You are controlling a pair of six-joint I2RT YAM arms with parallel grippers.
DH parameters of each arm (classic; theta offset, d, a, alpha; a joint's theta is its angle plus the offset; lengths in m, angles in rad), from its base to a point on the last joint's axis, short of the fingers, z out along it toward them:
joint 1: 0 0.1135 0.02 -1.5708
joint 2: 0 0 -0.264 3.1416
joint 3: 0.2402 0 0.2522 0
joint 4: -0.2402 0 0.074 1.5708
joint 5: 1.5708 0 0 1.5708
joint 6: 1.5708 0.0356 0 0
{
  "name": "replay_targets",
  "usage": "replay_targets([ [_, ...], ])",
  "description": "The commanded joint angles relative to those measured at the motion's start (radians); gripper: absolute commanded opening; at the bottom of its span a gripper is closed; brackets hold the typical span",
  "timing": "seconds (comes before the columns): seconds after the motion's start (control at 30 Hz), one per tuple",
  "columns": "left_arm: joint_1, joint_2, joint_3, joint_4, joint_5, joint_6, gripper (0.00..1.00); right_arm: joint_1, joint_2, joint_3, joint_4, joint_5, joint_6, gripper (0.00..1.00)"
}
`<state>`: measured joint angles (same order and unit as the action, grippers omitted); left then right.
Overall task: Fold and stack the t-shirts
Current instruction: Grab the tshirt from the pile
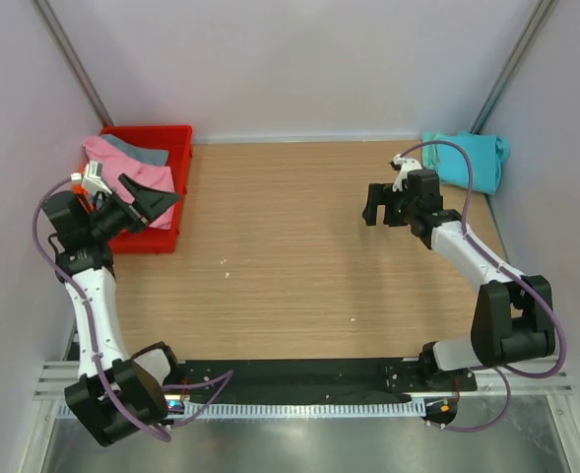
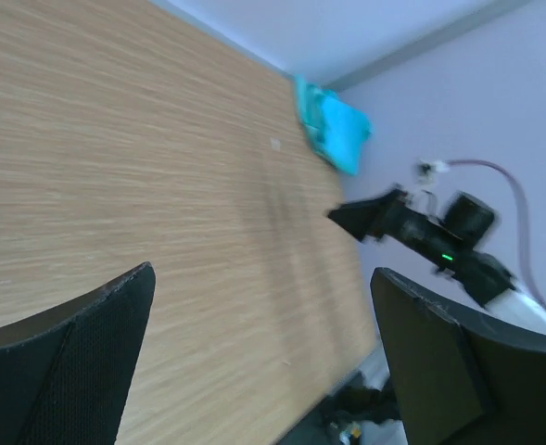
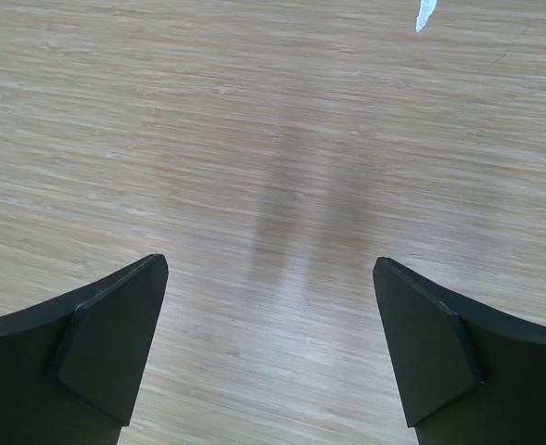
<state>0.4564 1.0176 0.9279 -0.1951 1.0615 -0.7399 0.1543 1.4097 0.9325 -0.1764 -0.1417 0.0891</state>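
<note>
- Two arms stand over a wooden table (image 1: 290,276), one at each side, and neither holds anything.
- Left gripper (image 1: 160,201) hangs above the near right part of the red bin (image 1: 181,133), pointing out toward the middle of the table. Its wrist view shows the jaws wide apart, with bare wood between the fingers (image 2: 87,343).
- Right gripper (image 1: 371,209) hovers over the right half of the table, facing left. Its jaws are also spread wide, and only wood grain and its own shadow show between the fingers (image 3: 106,334).
- Pink t-shirt (image 1: 122,169) lies crumpled in the red bin at the far left corner, its far left end up at the bin's left rim.
- Grey t-shirt (image 1: 150,154) lies in the same bin, just behind the pink one and partly tucked under it.
- Teal t-shirt (image 1: 462,158) sits bunched in the far right corner of the table, against the wall and well apart from the bin. The left wrist view catches it too, beyond the right arm.
- One small white scrap (image 3: 425,14) lies on the wood ahead of the right gripper.
</note>
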Motion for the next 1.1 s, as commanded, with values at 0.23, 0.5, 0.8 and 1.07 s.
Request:
replay_targets([
  [0.23, -0.146, 0.399, 0.480, -0.519, -0.947, 0.759, 0.82, 0.002, 0.031, 0.066, -0.024, -0.073, -0.023, 1.00],
  [0.5, -0.162, 0.536, 0.505, -0.390, -0.989, 0.807, 1.00, -0.001, 0.041, 0.060, -0.044, -0.113, -0.118, 1.00],
  [0.8, -0.174, 0.775, 0.661, -0.337, -1.170, 0.824, 0.95, -0.006, 0.101, 0.083, -0.074, -0.116, -0.120, 1.00],
  [1.07, -0.176, 0.863, 0.683, -0.325, -1.155, 0.847, 0.71, -0.013, 0.132, 0.095, -0.086, -0.090, -0.130, 1.00],
])
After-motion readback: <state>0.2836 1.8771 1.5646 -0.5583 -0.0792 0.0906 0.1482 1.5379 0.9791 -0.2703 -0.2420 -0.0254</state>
